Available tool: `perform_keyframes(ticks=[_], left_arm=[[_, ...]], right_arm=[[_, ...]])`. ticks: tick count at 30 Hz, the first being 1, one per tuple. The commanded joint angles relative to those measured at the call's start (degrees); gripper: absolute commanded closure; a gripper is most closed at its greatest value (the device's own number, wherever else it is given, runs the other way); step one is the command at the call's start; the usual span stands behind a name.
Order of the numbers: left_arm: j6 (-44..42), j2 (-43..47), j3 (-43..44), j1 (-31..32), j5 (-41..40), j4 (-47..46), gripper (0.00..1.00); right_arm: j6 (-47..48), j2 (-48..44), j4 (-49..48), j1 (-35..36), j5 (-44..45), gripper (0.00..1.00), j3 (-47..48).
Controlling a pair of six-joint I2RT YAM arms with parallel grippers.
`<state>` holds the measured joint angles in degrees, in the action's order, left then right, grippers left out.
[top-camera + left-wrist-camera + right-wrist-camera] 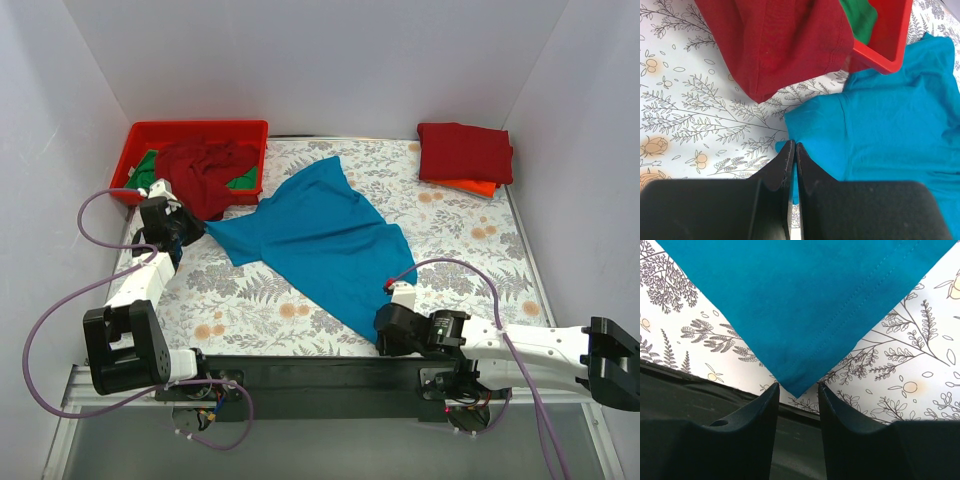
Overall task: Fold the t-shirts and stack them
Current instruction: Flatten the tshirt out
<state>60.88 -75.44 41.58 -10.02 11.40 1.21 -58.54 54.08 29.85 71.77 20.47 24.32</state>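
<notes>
A teal-blue t-shirt point(320, 235) lies spread and crumpled across the middle of the table. My left gripper point(186, 228) is at its left corner, shut on a fold of the teal cloth point(860, 120), which shows between the closed jaws at the left gripper point(794, 146). My right gripper point(380, 340) is at the table's near edge, open. The t-shirt's near corner point(796, 390) points into the gap between its fingertips point(771, 390), not pinched. A dark red t-shirt point(205, 172) spills over the front of the red tray point(200, 127). Green cloth point(148, 166) lies under it.
A folded dark red shirt point(465, 150) rests on an orange one point(472, 186) at the back right corner. White walls enclose the table on three sides. The black front edge point(700, 405) runs just under my right gripper. The tray's corner point(885, 60) sits close to the left gripper.
</notes>
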Motion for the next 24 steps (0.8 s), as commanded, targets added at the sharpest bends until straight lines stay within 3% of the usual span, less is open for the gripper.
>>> perform_keyframes(ticks=[1,10,17,24], left_arm=[[-0.06,0.47,0.17,-0.26,1.26,-0.86,1.0],[-0.15,0.82,0.16,-0.26,1.35,-0.95,1.0],[-0.06,0.64,0.16,-0.26,1.61,-0.86,1.0],[0.38,0.56,0.17,-0.26,3.53,-0.86,1.0]], right_arm=[[-0.96,0.67,-2.51,0.48,2.47,0.56,0.82],[-0.43,5.33,-3.39,0.39,2.03,0.6,1.52],[-1.22,5.07,-1.19,0.48,3.96,0.99,1.79],[1.93,4.01,-1.28,-1.18,12.57,0.99,4.33]])
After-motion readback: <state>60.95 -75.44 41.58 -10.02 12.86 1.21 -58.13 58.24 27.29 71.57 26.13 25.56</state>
